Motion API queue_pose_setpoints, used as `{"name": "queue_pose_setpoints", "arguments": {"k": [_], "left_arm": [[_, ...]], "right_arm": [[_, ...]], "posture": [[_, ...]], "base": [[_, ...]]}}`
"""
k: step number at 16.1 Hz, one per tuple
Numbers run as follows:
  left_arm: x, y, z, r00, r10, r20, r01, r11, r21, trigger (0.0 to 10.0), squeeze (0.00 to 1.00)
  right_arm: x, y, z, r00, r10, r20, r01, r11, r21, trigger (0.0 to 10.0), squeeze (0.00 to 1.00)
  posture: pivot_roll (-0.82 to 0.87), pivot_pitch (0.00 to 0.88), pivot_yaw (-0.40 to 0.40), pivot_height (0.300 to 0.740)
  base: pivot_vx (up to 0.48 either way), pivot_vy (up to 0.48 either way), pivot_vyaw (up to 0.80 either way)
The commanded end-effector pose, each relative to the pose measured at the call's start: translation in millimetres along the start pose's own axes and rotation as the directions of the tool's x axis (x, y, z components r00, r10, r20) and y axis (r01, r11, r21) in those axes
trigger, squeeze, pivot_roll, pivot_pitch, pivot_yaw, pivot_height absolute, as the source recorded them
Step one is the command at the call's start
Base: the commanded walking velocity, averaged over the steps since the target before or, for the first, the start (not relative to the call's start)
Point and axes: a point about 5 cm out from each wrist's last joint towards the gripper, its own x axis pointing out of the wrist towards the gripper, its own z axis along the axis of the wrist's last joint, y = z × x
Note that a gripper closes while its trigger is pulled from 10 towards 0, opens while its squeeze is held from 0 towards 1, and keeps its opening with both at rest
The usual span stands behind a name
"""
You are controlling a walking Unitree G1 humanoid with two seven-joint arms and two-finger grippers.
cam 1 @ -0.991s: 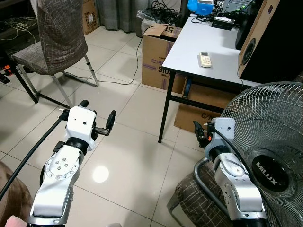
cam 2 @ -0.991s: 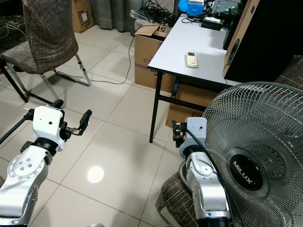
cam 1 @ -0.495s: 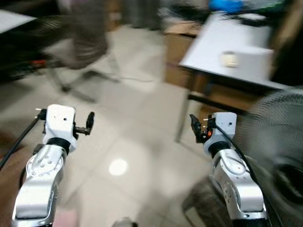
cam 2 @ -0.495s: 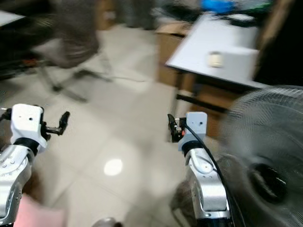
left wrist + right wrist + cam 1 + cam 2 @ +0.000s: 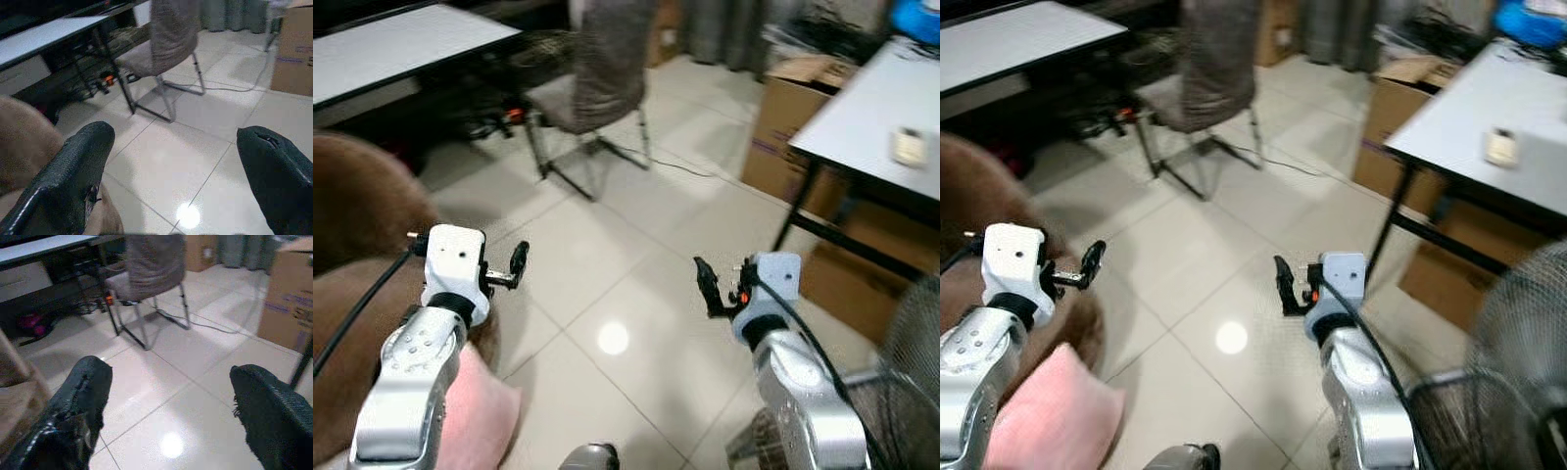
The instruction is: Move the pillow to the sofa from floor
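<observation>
A pink pillow (image 5: 1058, 416) lies on the floor (image 5: 1234, 245) just beside the brown sofa (image 5: 979, 225). Beyond the sofa stands a chair (image 5: 1209, 73); both arms hover above the floor.

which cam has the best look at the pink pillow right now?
Right eye view: the pink pillow shows as a broad corner beside the brown sofa, under the left arm. Left eye view catches a smaller part, mostly behind that arm. The wrist views look at floor tiles and the chair.

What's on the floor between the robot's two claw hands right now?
Just bare tiled floor with a ceiling light's reflection, seen in both eye views. The left end effector and right end effector hover open above it.
</observation>
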Motion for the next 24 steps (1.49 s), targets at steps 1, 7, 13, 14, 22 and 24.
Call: {"name": "queue_pose_setpoints", "arguments": {"k": [1,7,13,14,22,24], "left_arm": [[-1.7,3.5,0.4,0.999,0.043,0.007,-0.043,0.999,-0.012,10.0,0.0],[6.0,-3.0,2.1,0.997,0.069,0.038,-0.069,0.997,0.014,10.0,0.0],[11.5,-14.1,7.9,0.997,0.013,0.078,-0.011,1.0,-0.026,10.0,0.0],[12.4,-14.0,7.9,0.997,0.011,0.078,-0.009,1.0,-0.028,10.0,0.0],[12.3,-9.5,8.4,0.996,0.031,0.081,-0.029,0.999,-0.023,10.0,0.0],[10.1,-9.7,6.6,0.996,0.041,0.074,-0.04,0.999,-0.023,10.0,0.0]], "right_arm": [[6.9,-4.6,3.9,1.0,-0.015,0.011,0.014,0.999,0.04,10.0,1.0],[6.3,-30.0,3.3,0.989,-0.146,-0.003,0.144,0.982,-0.124,10.0,1.0],[4.2,-30.0,-4.6,0.986,-0.162,-0.026,0.159,0.983,-0.096,10.0,1.0],[4.3,-30.0,-4.3,0.986,-0.163,-0.029,0.16,0.983,-0.094,10.0,1.0],[12.6,-26.5,-3.1,0.992,-0.127,-0.027,0.123,0.986,-0.113,10.0,1.0],[15.4,-27.3,-2.0,0.992,-0.119,-0.026,0.115,0.985,-0.128,10.0,1.0]], "posture": [[0.04,0.0,0.024,0.74],[0.03,0.0,0.025,0.74],[0.02,0.0,0.034,0.74],[0.02,0.0,0.035,0.74],[0.05,0.0,0.005,0.74],[0.06,0.0,-0.003,0.74]], "base": [[0.0,0.0,0.8],[0.0,0.0,0.8],[0.197,0.0,0.8],[0.33,0.0,0.8],[0.351,0.0,0.8],[0.36,0.0,0.8]]}}
